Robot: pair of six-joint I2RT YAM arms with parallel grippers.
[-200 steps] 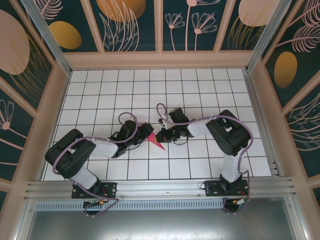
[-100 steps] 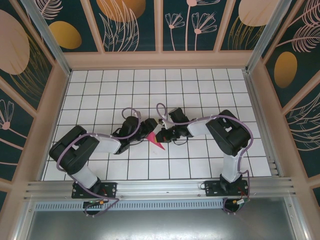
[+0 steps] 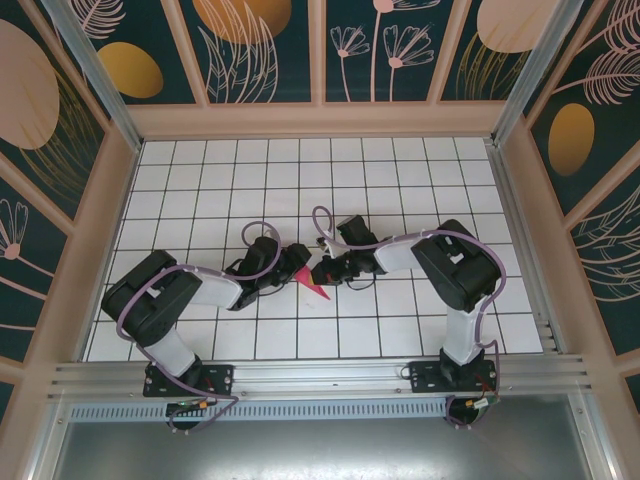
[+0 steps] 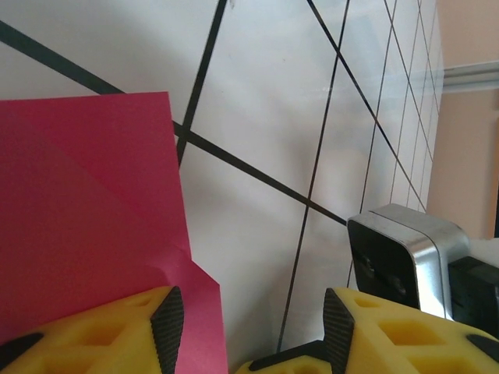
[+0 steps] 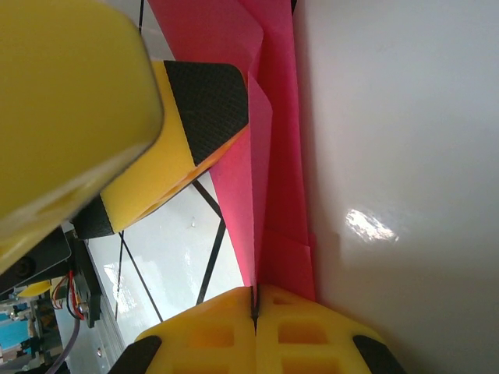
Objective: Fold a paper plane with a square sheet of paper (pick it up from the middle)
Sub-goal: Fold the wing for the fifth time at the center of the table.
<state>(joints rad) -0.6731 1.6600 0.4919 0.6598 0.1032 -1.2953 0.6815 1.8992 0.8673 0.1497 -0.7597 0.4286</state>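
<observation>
Black-and-white arms [image 3: 205, 292] trail lilac cables [image 3: 318, 218]; yellow fingers [image 5: 210, 331] carry black textured pads [image 5: 207, 93].

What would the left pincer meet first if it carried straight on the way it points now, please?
Probably the folded magenta-pink paper sheet: its edge lies by one finger of the left pincer. Past that edge is bare white tiled table; depth is unclear.

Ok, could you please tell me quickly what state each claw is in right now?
Left claw: open, gripping nothing, pink paper by one finger.
Right claw: closed on the pink paper.
</observation>
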